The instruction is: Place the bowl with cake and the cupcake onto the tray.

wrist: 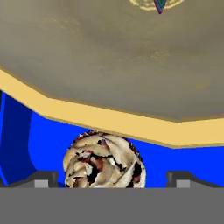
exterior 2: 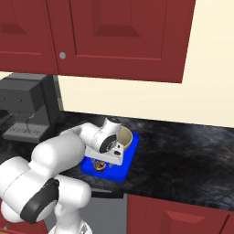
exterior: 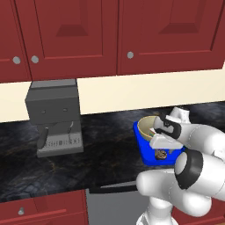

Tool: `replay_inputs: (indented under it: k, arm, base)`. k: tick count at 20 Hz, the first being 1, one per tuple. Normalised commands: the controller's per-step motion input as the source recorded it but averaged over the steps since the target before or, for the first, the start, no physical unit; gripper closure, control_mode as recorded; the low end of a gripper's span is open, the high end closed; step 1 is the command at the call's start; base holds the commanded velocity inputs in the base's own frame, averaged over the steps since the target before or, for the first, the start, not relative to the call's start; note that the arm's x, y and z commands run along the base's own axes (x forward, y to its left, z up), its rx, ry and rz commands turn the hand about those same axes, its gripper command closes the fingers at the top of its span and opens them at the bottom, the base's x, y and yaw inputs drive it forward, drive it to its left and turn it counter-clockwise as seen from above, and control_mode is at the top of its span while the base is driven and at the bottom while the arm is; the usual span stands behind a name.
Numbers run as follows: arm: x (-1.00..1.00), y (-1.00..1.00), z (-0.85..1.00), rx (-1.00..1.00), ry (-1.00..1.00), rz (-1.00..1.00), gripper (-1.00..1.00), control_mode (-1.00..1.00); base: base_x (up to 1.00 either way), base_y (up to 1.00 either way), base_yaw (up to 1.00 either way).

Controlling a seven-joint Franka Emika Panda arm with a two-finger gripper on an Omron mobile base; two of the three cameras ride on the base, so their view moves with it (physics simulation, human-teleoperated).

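The red cabinets [exterior: 118,35] are hanging above a dark marbled counter [exterior: 101,158] that is running the full width of both base views. The grey coffee machine [exterior: 55,116] is standing on the counter, well to the left of the work area. The white arm [exterior: 197,171] is reaching forward and down over the counter.

The blue tray [exterior 2: 125,167] is lying flat on the counter near its front edge. The bowl with cake [exterior 2: 127,137] is sitting on the far part of the tray; in the hand view its tan wall and yellow rim [wrist: 109,118] are looming just above the cupcake. The cupcake [wrist: 103,160] is sitting on the blue tray floor at the near end, just beside the bowl, and is also showing under the hand in the left base view [exterior: 161,154].

The gripper [wrist: 111,179] is hanging low over the cupcake with its fingers [wrist: 41,179] standing wide apart, one on each side of the cupcake and not touching it.
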Motion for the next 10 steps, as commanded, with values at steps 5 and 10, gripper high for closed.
replay_inputs:
  k: [5, 10]
  arm:
    - [-0.06, -0.42, 0.44, 0.10, 0.00, -0.03, -1.00, -1.00]
    - [-0.53, -0.19, 0.48, 0.08, 0.00, 0.00, -1.00, -1.00]
  base:
    - [0.00, 0.00, 0.00]
    - [0.00, 0.00, 0.00]
